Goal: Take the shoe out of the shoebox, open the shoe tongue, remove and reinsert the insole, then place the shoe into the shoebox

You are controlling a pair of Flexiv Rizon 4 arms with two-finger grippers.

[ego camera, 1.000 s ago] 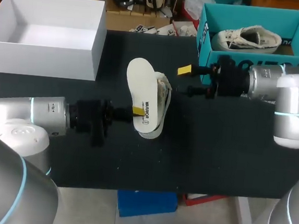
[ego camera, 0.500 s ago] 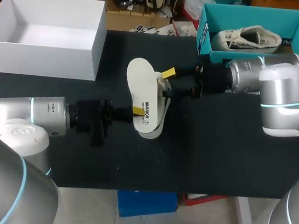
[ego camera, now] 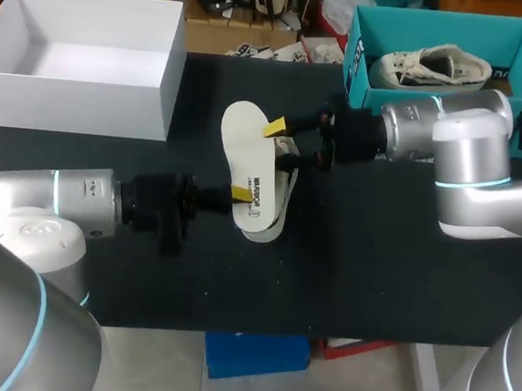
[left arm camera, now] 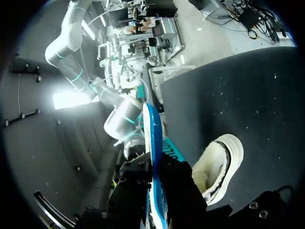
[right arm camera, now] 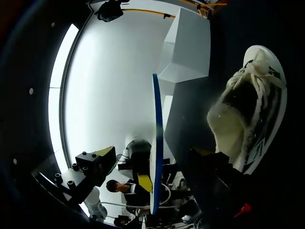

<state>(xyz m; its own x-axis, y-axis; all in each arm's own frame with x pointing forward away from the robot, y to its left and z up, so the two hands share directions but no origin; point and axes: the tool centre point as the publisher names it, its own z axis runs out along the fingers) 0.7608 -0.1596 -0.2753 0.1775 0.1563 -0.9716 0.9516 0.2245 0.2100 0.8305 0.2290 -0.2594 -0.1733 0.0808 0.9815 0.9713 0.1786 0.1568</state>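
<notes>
Currently: insole out, shoe on table

Left gripper (ego camera: 241,194): jaws pinching the white insole (ego camera: 241,139), which it holds flat. Right gripper (ego camera: 282,144): jaws spread, one finger on either side of the insole's far part. Shoe (ego camera: 283,196): lying on the black table (ego camera: 373,278), just beside the insole. White box (ego camera: 166,77): well apart.
</notes>
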